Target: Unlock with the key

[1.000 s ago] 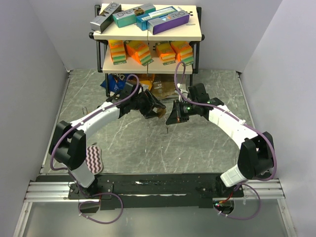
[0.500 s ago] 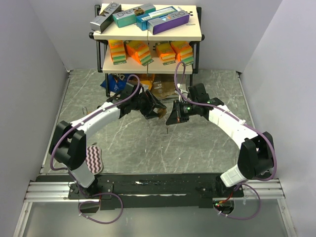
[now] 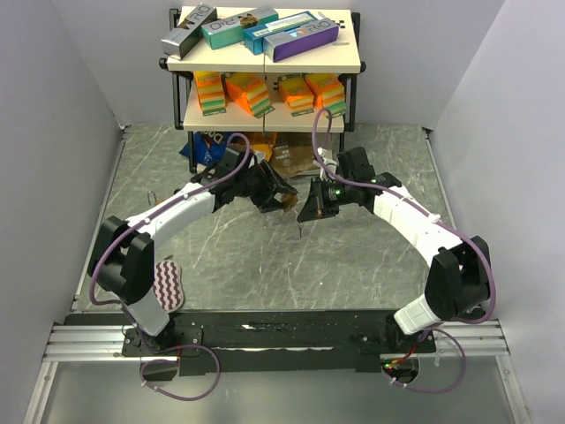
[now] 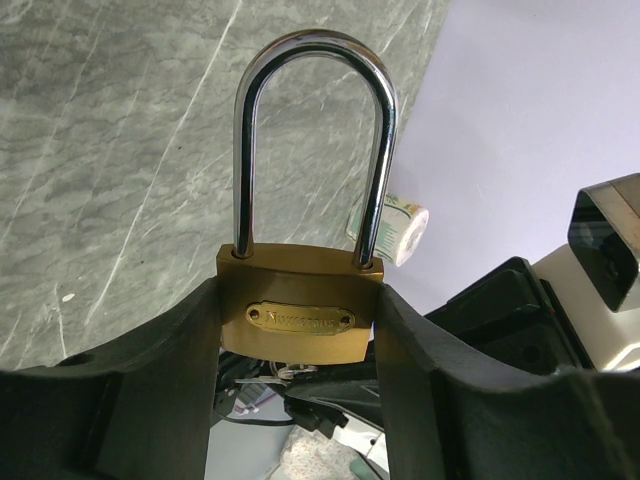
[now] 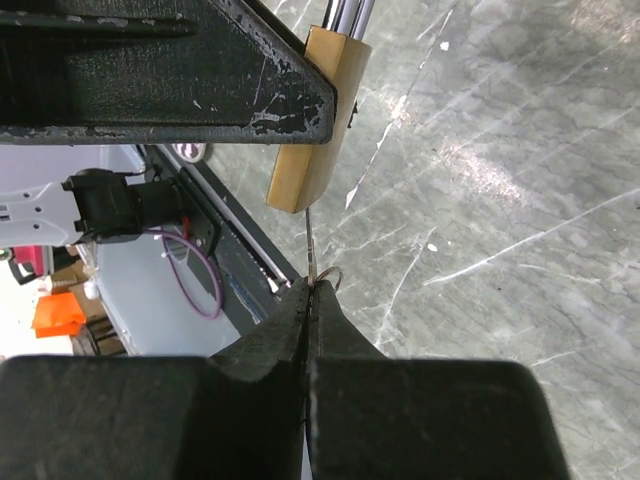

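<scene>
A brass padlock [image 4: 300,315] with a closed steel shackle [image 4: 312,140] sits clamped between the black fingers of my left gripper [image 4: 300,370], held above the table. In the top view it is the small brass block [image 3: 287,200] between the two arms. My right gripper [image 5: 312,290] is shut on the thin key [image 5: 310,245], seen edge-on, whose tip reaches the underside of the padlock body [image 5: 315,125]. A key ring [image 5: 330,277] pokes out beside the fingertips. In the top view my right gripper [image 3: 311,210] is just right of the lock.
A two-level shelf [image 3: 265,62] with boxes and sponge packs stands at the back, snack bags [image 3: 207,146] on the table under it. A wavy-patterned pad [image 3: 168,283] lies near the left arm's base. Grey walls close in both sides.
</scene>
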You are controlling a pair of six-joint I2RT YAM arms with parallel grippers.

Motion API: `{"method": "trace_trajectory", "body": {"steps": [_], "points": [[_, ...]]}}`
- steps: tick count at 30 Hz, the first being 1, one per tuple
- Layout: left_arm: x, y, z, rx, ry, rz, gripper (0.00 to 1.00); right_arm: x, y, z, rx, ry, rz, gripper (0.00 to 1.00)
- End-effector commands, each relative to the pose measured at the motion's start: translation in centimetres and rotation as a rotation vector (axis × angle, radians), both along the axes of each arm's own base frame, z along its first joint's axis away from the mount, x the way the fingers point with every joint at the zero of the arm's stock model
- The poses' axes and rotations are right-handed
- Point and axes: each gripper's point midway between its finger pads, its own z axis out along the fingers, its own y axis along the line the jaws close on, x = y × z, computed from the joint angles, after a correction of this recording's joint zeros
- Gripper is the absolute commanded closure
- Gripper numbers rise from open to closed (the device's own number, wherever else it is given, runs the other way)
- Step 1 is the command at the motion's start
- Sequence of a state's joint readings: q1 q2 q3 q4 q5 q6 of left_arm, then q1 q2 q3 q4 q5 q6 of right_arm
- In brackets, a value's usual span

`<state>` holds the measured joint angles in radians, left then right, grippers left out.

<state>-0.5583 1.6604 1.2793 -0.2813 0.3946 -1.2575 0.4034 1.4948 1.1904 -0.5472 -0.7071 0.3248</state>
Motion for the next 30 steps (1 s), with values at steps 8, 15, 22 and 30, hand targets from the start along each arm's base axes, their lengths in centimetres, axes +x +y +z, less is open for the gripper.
{"method": "trace_trajectory", "body": {"steps": [8,15,22,30], "points": [[-0.7,-1.7,3.9,-0.088,-0.072,-0.058,0.99,3.1,1.0,3.4,0.041,-0.111,-0.026,1.00],[-0.5,-1.9,4.3,-0.098,-0.081,-0.058,0.99,3.5,1.2,2.9,0.040,-0.098,-0.033,1.00],[-0.7,-2.1,4.0,-0.100,-0.074,-0.066,0.99,4.3,1.6,3.0,0.050,-0.100,-0.040,1.00],[-0.6,-2.3,4.2,-0.105,-0.077,-0.067,0.99,5.6,2.3,3.7,0.067,-0.112,-0.051,1.00]]}}
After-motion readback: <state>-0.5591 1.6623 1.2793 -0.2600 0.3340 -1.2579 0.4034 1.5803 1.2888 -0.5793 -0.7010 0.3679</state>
